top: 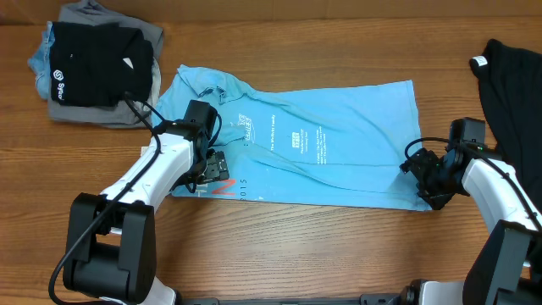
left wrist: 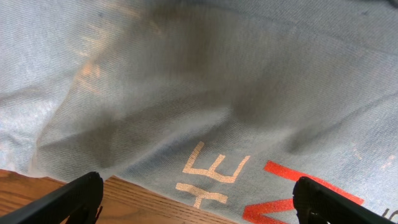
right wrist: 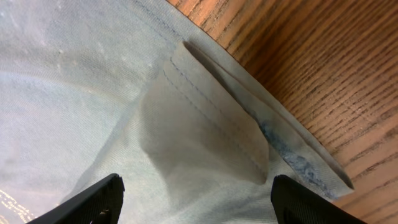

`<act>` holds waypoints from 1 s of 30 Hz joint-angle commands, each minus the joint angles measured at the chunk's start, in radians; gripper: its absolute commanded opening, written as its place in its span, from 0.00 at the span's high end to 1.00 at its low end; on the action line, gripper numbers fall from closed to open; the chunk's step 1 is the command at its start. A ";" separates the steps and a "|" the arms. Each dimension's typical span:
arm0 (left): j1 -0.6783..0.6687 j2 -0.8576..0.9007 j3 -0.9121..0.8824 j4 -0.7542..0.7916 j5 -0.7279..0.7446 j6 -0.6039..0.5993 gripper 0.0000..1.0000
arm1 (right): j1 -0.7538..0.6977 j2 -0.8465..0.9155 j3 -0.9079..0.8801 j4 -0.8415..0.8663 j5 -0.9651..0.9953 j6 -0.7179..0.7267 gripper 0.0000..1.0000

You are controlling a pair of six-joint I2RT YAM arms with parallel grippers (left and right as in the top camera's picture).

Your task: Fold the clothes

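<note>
In the middle of the wooden counter (top: 279,246) the light blue T-shirt (top: 339,127) lies spread out, collar toward the left, with small white print on its chest. The left tool (top: 212,167) hangs over the shirt's near left edge, its fingers (left wrist: 68,199) spread wide with nothing between them, above the coral-red and white lettering (left wrist: 249,180). The right tool (top: 423,180) is at the shirt's near right corner, likewise released and empty, over a hem corner (right wrist: 214,124) turned back on itself. A black garment (top: 512,85) with a white tag (top: 481,61) lies at the counter's right edge, and a stack of clothes (top: 97,63) rests at the far left
</note>
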 commanded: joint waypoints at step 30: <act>0.003 -0.011 -0.011 -0.002 -0.008 -0.021 0.00 | 0.000 0.077 0.001 0.078 0.002 0.000 0.52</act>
